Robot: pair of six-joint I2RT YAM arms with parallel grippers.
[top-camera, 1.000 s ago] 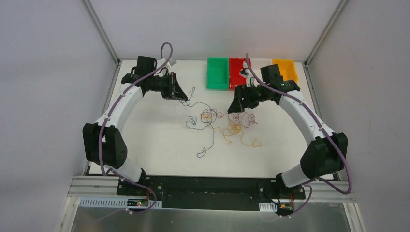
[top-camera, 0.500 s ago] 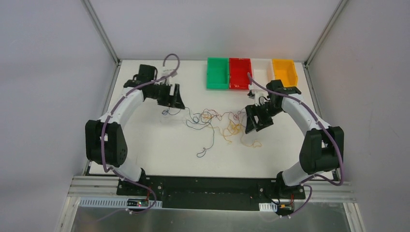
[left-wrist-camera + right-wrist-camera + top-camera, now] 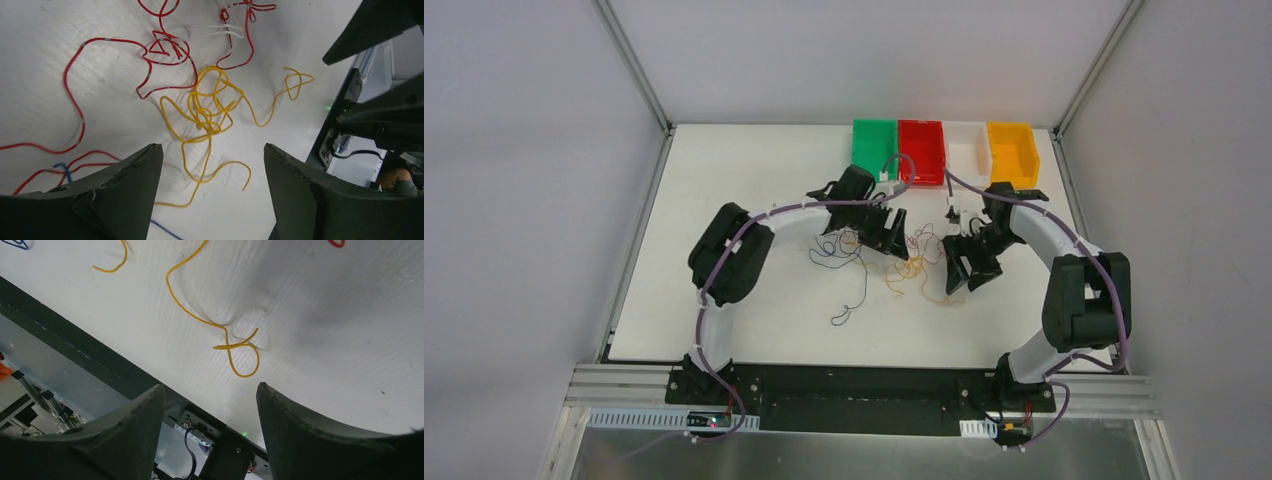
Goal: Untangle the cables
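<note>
Cables [image 3: 894, 262] lie loose mid-table [image 3: 724, 200], on the near side of the coloured bins [image 3: 944, 150]: thin curly wires, partly knotted. Yellow-orange wire [image 3: 207, 112] is bunched in a small knot w/ tails curling out. Red wire [image 3: 172, 47] loops beside it, crossing a whitish strand [image 3: 215, 31]. Dark blue wire [image 3: 849, 300] sits at left, trailing toward the near edge. Left pincer [image 3: 211, 150] hangs over the yellow knot, jaws wide apart, gripping nothing. Right pincer [image 3: 210, 387] is just right of the tangle, over a yellow tail [image 3: 230, 346], also open & empty.

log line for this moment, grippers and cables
left gripper: open, empty, over yellow cable knot | right gripper: open, empty, over yellow cable loop | cables: not yet untangled
</note>
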